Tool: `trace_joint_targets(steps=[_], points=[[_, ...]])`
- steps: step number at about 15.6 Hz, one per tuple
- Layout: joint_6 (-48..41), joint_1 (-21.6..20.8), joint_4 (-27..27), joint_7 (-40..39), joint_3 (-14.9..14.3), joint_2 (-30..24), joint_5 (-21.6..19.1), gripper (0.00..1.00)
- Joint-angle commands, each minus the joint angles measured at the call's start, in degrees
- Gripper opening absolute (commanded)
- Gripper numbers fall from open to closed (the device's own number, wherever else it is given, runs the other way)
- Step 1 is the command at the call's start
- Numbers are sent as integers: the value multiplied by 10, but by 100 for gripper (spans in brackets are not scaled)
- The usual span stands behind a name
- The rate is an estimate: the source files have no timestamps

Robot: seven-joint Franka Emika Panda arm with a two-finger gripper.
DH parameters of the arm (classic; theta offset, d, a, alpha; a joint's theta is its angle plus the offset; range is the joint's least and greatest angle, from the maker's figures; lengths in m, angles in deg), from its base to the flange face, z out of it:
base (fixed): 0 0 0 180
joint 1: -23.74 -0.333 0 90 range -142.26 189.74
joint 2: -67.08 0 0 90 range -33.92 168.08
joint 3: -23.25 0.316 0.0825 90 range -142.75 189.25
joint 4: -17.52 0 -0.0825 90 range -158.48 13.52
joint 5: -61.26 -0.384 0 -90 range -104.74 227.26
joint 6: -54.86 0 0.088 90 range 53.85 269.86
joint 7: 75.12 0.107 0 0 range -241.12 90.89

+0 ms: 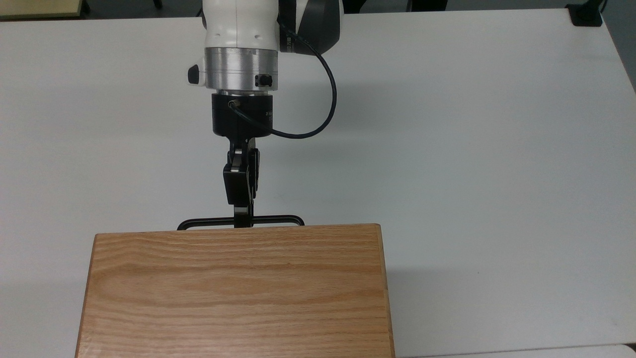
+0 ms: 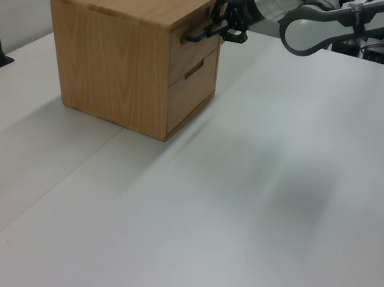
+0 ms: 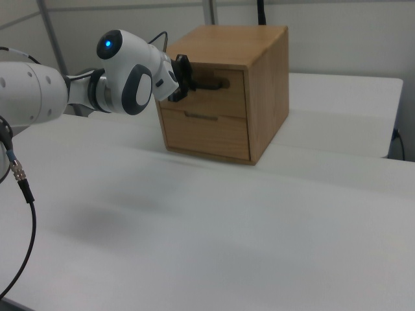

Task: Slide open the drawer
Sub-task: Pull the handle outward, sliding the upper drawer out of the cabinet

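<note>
Setting: A light oak cabinet [image 2: 131, 44] is placed on a white table [image 1: 472, 149], with two drawer fronts stacked one above the other on the face turned toward the robot arm.

Drawer: The drawer [image 3: 217, 83] is the upper of the two fronts. It is seen flush with the cabinet face in the right view, with no gap and no tray sides exposed.

Handle: A thin black bar handle [image 1: 271, 219] is mounted across the upper front. In the top view it is seen just beyond the edge of the cabinet top, running from the top view's left to the top view's right.

Gripper: The gripper [image 1: 242, 216] is reached out at a downward slant from the arm and is met with the handle near its middle. Its two fingers are stacked one above the other, so it is judged to be clamped on the bar, one finger above it and one below. The same contact is seen in the left view [image 2: 216, 27].

Lower drawer: The lower front [image 3: 206, 134] is left untouched and closed.

Progress: The reach and the grasp are judged to be done. The slide itself is not yet begun, as far as can be seen.

Remaining: A straight pull away from the cabinet face is still needed, along the drawer's own line of travel.
</note>
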Motion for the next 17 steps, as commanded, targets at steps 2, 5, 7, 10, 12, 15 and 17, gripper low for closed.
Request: trace_joint_targets(steps=[2,5,7,10,12,15,17], points=[[6,-1,-34,9,-1,-29,-9,0],[6,-2,-82,10,-1,-68,-10,0],[5,-2,-124,11,-1,-102,-10,0],[3,-2,-205,11,-1,-168,-10,0],[2,-1,-254,11,-1,-214,-11,0],[-2,0,-316,11,-1,-278,-10,0],[-3,0,-348,11,-1,-311,-11,0]])
